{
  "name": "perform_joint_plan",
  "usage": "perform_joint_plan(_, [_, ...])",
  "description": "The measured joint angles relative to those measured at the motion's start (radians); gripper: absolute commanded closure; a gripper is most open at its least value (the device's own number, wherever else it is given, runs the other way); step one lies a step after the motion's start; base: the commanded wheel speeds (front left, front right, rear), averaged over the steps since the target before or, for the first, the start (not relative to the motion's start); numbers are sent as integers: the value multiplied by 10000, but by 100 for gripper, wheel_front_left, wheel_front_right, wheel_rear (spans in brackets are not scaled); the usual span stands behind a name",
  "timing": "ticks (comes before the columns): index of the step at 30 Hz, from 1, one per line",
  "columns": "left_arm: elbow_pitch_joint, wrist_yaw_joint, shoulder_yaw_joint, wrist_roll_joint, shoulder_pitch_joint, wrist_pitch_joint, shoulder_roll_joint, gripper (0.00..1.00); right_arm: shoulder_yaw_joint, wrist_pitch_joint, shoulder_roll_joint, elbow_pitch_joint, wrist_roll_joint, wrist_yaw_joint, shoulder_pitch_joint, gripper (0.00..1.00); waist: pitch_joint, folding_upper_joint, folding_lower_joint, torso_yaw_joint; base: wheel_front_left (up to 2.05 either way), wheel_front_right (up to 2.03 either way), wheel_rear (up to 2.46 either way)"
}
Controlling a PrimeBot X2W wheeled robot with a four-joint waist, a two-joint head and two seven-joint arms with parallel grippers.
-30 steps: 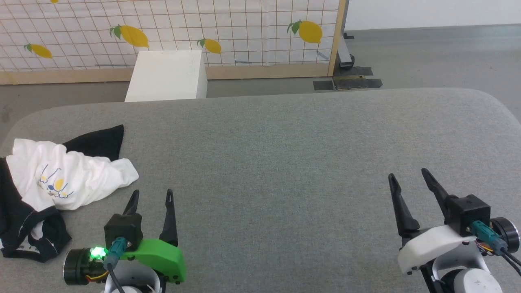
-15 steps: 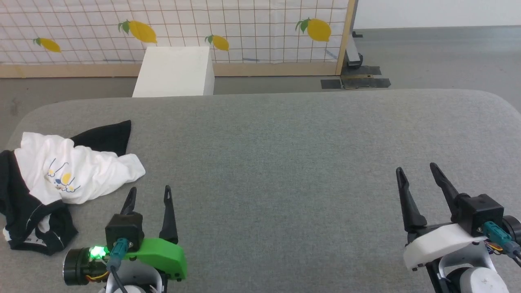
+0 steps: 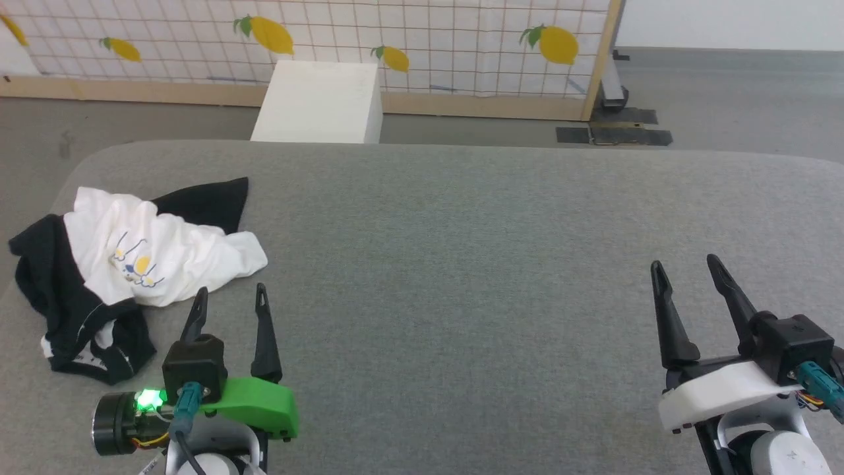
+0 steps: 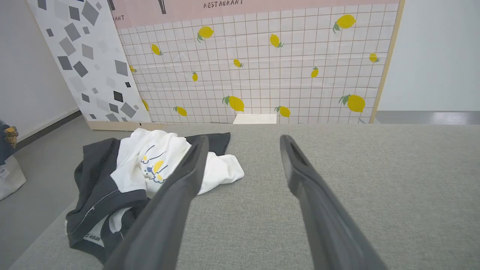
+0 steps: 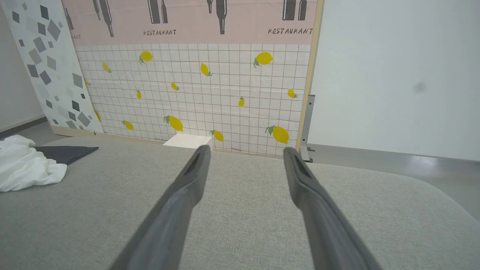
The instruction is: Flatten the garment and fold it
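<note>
Swung toward 9 o'clock since the earlier frame: viewpoint only, whole scene displaced toward 3 o'clock. Left claw [image 3: 231, 290] drawn slightly nearer the garment [image 3: 142, 264].

Garment crumpled (white body, black sleeves, small yellow-and-blue print uppermost), heaped at 9 o'clock on the grey table [image 3: 461, 264], close to its left edge. One black sleeve spread flat toward 12 o'clock.

Left claw at 7 o'clock, fingers spread wide, nothing between them, tips just beside the white fabric. Right claw [image 3: 684, 262] at 4 o'clock, likewise wide and empty, well apart from the garment.

Beyond the table at 12 o'clock: white box [image 3: 320, 102] on the floor [image 3: 165, 125], lemon-print screen [image 3: 428, 39] behind it.
</note>
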Motion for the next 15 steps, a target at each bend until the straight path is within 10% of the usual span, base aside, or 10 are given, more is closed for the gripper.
perform_joint_plan(15, [-63,539,-79,-12,-12,-280,79,0,23,-297,2,-150,77,0,4,0,118,0,0,966,0,0,0])
